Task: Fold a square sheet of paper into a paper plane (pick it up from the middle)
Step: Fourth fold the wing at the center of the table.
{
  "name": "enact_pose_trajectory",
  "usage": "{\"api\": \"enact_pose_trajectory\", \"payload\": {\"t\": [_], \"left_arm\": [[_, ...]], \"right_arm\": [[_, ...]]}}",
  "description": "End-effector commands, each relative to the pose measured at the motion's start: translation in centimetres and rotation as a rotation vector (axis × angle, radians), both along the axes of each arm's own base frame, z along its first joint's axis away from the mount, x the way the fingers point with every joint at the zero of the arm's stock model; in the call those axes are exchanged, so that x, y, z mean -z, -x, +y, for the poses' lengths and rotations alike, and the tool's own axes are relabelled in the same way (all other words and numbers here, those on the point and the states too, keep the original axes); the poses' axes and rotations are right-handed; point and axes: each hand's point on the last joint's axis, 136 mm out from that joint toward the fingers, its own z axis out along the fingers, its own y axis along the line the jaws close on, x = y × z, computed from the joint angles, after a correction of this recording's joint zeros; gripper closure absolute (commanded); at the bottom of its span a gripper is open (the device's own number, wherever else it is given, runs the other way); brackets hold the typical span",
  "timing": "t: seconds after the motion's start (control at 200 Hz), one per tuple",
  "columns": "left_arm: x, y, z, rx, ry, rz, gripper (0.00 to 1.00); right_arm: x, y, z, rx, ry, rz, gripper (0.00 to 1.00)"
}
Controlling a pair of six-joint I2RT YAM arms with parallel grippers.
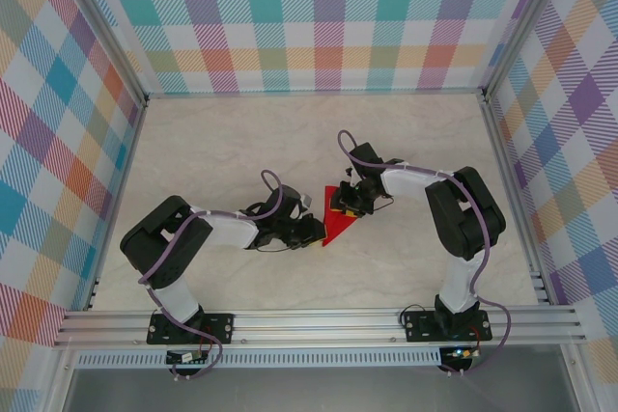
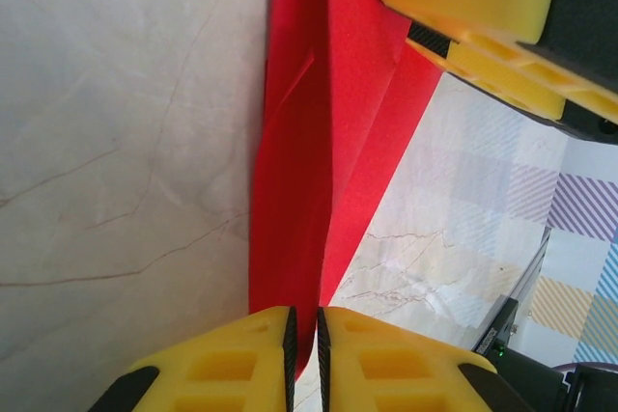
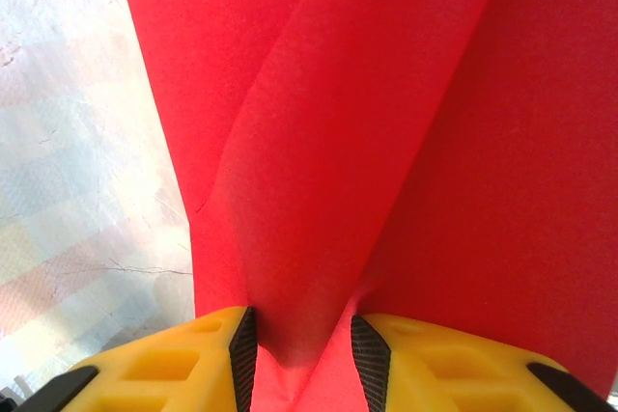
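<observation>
The partly folded red paper [image 1: 340, 226] sits over the middle of the counter [image 1: 241, 132]. Its long axis runs from the left gripper [image 2: 304, 325], pinched nearly together on one end, to the right gripper [image 3: 301, 335], clamped wider around a raised fold.

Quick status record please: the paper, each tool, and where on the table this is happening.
paper: red paper, creased into long folds, not lying flat
place: middle of the table, between the two arms
left tool: fingers almost together, pinching one end of the paper
right tool: fingers apart, a fold of the paper running down between them; how firm the grip is cannot be told
paper touching table: cannot tell
</observation>
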Motion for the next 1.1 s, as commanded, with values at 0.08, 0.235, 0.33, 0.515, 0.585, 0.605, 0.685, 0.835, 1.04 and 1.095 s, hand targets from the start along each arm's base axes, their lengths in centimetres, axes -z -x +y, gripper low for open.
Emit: {"api": "enact_pose_trajectory", "payload": {"t": [0.08, 0.235, 0.33, 0.515, 0.585, 0.605, 0.685, 0.835, 1.04, 1.095], "left_arm": [[0.4, 0.9, -0.3, 0.036, -0.018, 0.021, 0.86], [0.7, 1.3, -0.1, 0.041, -0.036, 0.036, 0.88], [1.3, 1.5, 0.3, 0.037, -0.06, 0.049, 0.9], [2.0, 1.9, 0.9, 0.031, -0.098, 0.078, 0.95], [2.1, 1.9, 0.9, 0.034, -0.11, 0.083, 0.95], [2.1, 1.8, 0.9, 0.031, -0.11, 0.084, 0.95], [2.1, 1.9, 0.8, 0.035, -0.108, 0.089, 0.95], [0.8, 1.5, 0.5, 0.034, -0.09, 0.064, 0.89], [-2.3, -0.3, 1.6, -0.016, -0.103, -0.044, 0.82], [-3.0, -0.9, 1.7, -0.027, -0.095, -0.076, 0.82]], "right_arm": [[6.2, 2.7, -4.6, 0.043, 0.244, 0.122, 0.63], [6.3, 2.7, -4.6, 0.043, 0.244, 0.123, 0.63], [6.3, 2.7, -4.6, 0.046, 0.246, 0.127, 0.63], [6.5, 2.8, -4.9, 0.054, 0.266, 0.141, 0.63], [6.6, 2.8, -5.0, 0.059, 0.277, 0.146, 0.63], [6.6, 2.9, -5.1, 0.06, 0.28, 0.149, 0.63], [6.7, 2.9, -5.2, 0.063, 0.289, 0.153, 0.65], [6.9, 3.0, -5.4, 0.066, 0.301, 0.162, 0.65], [7.0, 3.1, -5.5, 0.061, 0.303, 0.166, 0.65], [7.1, 3.2, -5.5, 0.058, 0.305, 0.169, 0.65]]}}
